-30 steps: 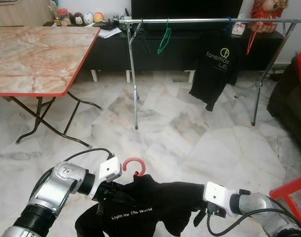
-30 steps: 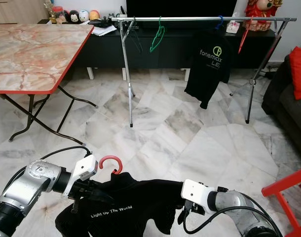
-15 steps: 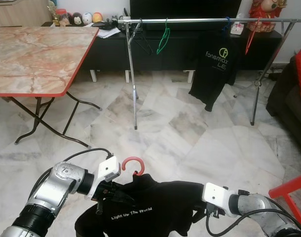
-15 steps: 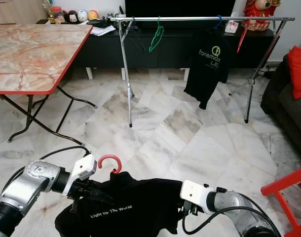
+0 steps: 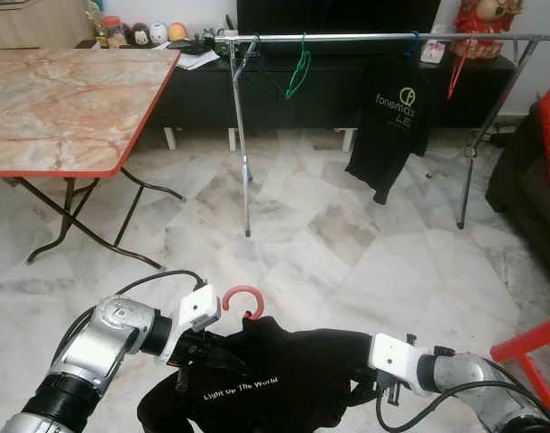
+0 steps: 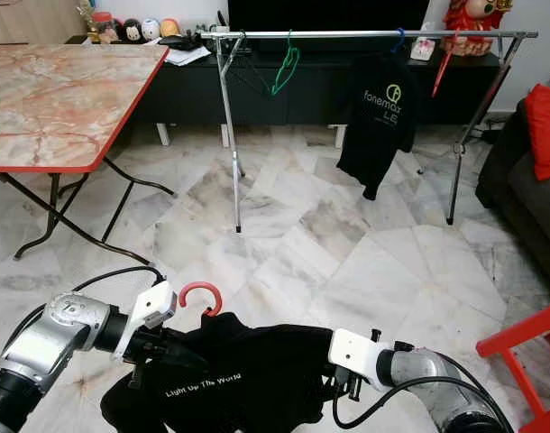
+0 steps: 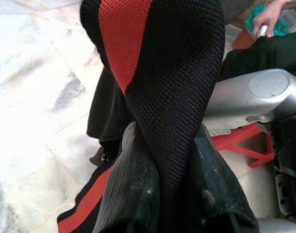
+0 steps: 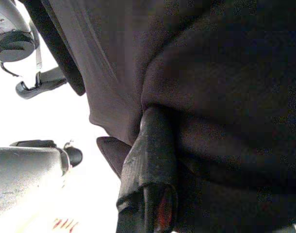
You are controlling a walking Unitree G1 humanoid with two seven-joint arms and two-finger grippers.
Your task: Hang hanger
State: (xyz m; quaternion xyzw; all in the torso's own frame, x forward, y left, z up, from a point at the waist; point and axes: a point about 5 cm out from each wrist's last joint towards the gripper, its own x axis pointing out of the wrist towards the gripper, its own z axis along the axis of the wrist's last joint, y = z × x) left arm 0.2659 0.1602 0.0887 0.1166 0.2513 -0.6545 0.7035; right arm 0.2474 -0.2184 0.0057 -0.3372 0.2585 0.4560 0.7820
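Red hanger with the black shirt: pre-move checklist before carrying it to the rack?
1. Left gripper clamped on the black shirt: ok, fabric pinched between both fingers.
2. Right gripper on the shirt: cannot tell, fabric covers the fingers.
3. Red hanger hook free above the collar: ok.
4. Free span on the rack rail between the green hanger and the hung Fonemax shirt: ok.
5. Distance to the rail: not ok, rack stands far across the marble floor.
6. Red chair beside the right arm: cannot tell clearance.
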